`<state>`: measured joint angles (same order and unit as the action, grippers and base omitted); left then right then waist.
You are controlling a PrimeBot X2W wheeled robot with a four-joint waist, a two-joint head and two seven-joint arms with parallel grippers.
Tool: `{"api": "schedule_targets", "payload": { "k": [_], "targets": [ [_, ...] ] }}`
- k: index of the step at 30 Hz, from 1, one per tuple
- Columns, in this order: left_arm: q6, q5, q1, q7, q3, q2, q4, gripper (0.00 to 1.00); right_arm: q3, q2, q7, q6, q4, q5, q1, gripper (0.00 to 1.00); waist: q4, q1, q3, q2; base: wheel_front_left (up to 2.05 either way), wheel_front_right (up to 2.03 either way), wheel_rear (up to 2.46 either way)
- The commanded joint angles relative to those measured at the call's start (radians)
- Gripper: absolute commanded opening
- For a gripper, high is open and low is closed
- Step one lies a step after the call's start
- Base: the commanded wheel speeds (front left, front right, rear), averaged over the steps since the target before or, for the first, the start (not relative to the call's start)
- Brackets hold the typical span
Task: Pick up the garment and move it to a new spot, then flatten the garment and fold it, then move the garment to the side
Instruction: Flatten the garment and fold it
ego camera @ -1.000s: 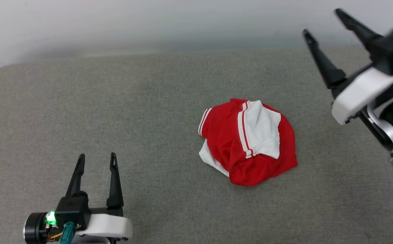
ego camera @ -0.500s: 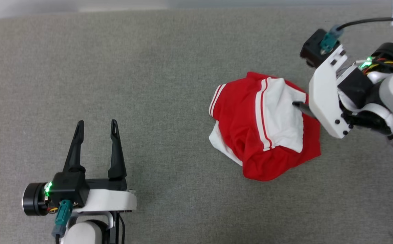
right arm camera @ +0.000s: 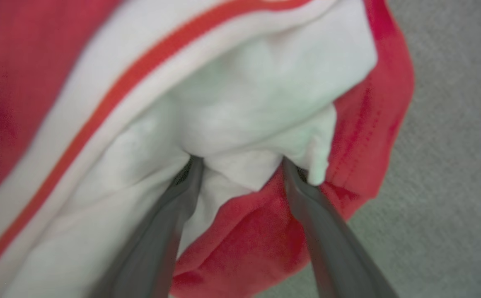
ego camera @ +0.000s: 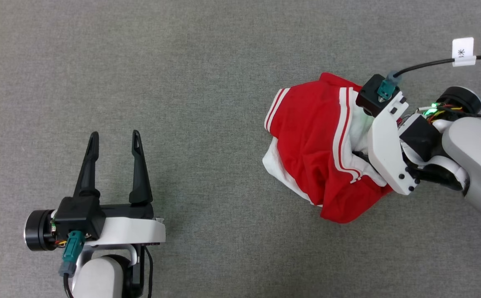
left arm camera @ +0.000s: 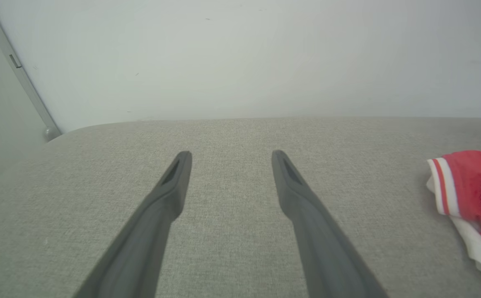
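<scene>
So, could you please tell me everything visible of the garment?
The garment is a crumpled heap of soft red cloth with white sleeve panels and red-and-white striped trim, lying on the grey fabric surface. The right gripper touches it, its open fingers pressing into a white fold on its right side.

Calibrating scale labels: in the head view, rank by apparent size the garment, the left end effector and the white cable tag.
1. garment
2. left end effector, possibly enlarged by nearness to the camera
3. white cable tag, clearly smallest
</scene>
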<state>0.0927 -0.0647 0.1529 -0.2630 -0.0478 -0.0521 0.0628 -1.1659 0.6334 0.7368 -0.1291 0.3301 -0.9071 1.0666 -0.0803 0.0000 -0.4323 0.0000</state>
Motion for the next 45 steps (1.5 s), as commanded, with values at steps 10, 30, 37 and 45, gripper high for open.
{"api": "schedule_targets", "payload": {
  "k": [10,30,37,45],
  "targets": [
    [-0.001,0.006,-0.034,-0.003,0.019,0.002,-0.02,1.0,0.062,0.113,-0.305,-0.001,-0.074,-0.04,-0.011,0.0,0.041,0.0,0.094,0.0,0.0,0.0,0.0],
    [-0.02,0.026,-0.07,-0.003,0.038,-0.003,-0.03,1.0,0.291,0.172,-0.635,-0.001,0.188,-0.055,-0.389,1.0,0.075,0.0,0.174,0.0,0.0,0.0,0.0],
    [-0.072,0.042,0.002,-0.003,0.047,-0.06,-0.083,1.0,0.486,0.14,-0.899,-0.001,0.134,0.09,-0.424,1.0,0.095,0.0,0.225,0.0,0.0,0.0,0.0],
    [-0.164,0.052,0.206,0.005,0.015,-0.155,-0.19,1.0,0.837,-0.022,-0.997,-0.001,0.018,0.373,-0.554,1.0,0.115,0.0,0.238,0.0,0.0,0.0,0.0]
  ]
}}
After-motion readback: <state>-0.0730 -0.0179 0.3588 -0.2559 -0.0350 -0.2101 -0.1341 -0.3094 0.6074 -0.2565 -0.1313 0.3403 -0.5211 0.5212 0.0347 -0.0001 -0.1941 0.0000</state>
